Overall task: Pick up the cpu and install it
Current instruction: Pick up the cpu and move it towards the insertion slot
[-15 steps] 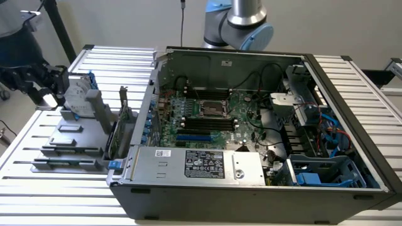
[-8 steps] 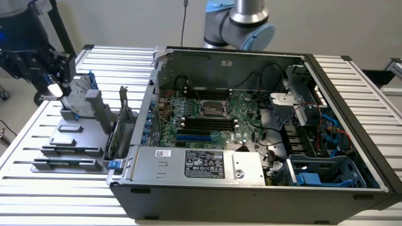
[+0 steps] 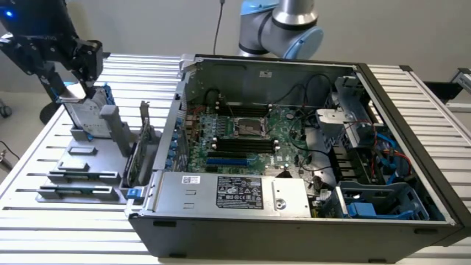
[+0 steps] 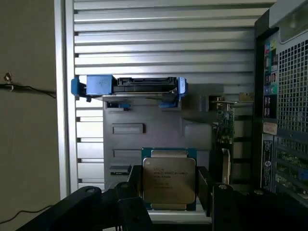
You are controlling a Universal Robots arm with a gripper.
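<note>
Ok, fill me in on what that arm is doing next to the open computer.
The robot arm's gripper holds the cpu between its fingers, up off the grey parts rack and just above the hard drive in its blue frame. That is at the exterior view's left, outside the open computer case. The motherboard lies exposed inside the case, and the cpu has not been installed there yet.

exterior cam: high, oblique, mid-range, looking down into open case (image 3: pixel 257 243) on slatted table (image 3: pixel 74 232). wrist cam: close-up past gripper (image 4: pixel 169 177) and cpu (image 4: pixel 168 185) toward hard drive (image 4: pixel 139 86). overlap: hard drive, table slats, case side
</note>
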